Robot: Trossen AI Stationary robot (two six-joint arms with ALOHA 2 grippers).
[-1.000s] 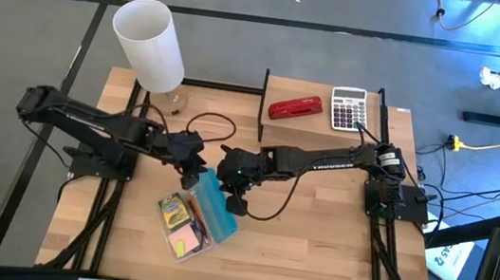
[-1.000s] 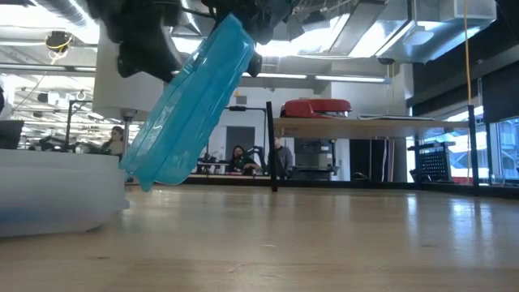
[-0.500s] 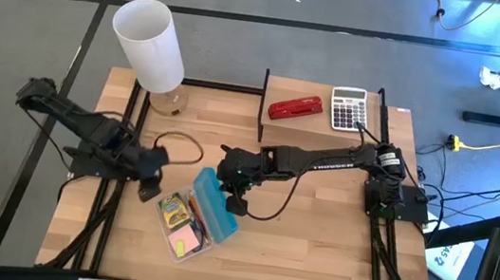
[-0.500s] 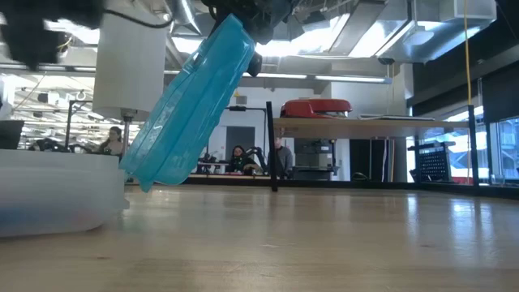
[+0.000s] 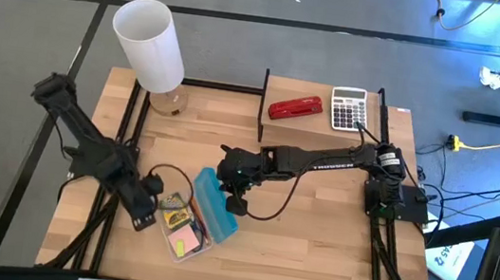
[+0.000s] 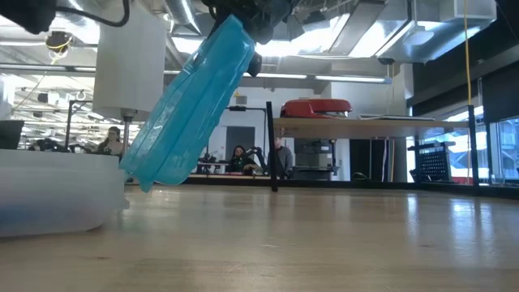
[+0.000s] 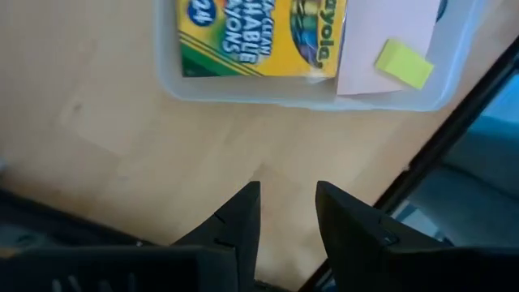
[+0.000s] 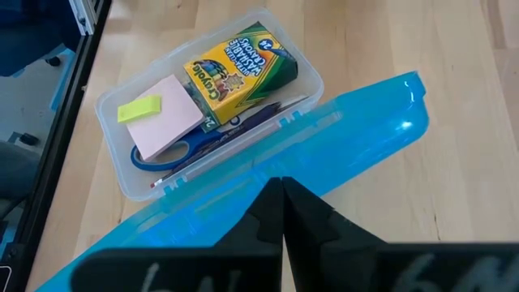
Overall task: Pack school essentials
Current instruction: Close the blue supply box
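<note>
The packing looks nearly finished, judging by how things lie now. A clear plastic pencil case (image 8: 122, 174) sits on the desk (image 5: 315, 234) near its front edge, and it already holds the green-yellow crayon box (image 8: 239, 69), the pink sticky-note pad (image 8: 166, 122) with the tiny yellow block (image 8: 139, 109) on top, the blue-handled scissors (image 8: 174, 154) and what seem to be thin pencils or a pen lying along the hinge side, though those are too slender to tell apart with confidence. The right end effector (image 8: 280, 199) is pinched closed on the edge of the case's translucent blue lid (image 8: 340, 146), holding it raised and tilted over the open case; the low view shows the lid slanting steeply up from the box. The left end effector (image 7: 285, 215) hovers low over bare wood just beside the case's near wall, its fingers (image 7: 239, 219) a narrow gap apart and gripping nothing. No loose school items are visible elsewhere on the desk; the red stapler (image 5: 294, 108) and grey calculator (image 5: 348, 108) rest on a raised shelf at the back, and a white cylinder (image 5: 150, 44) stands at the back left. What probably remains is lowering the lid and pressing it closed.
</note>
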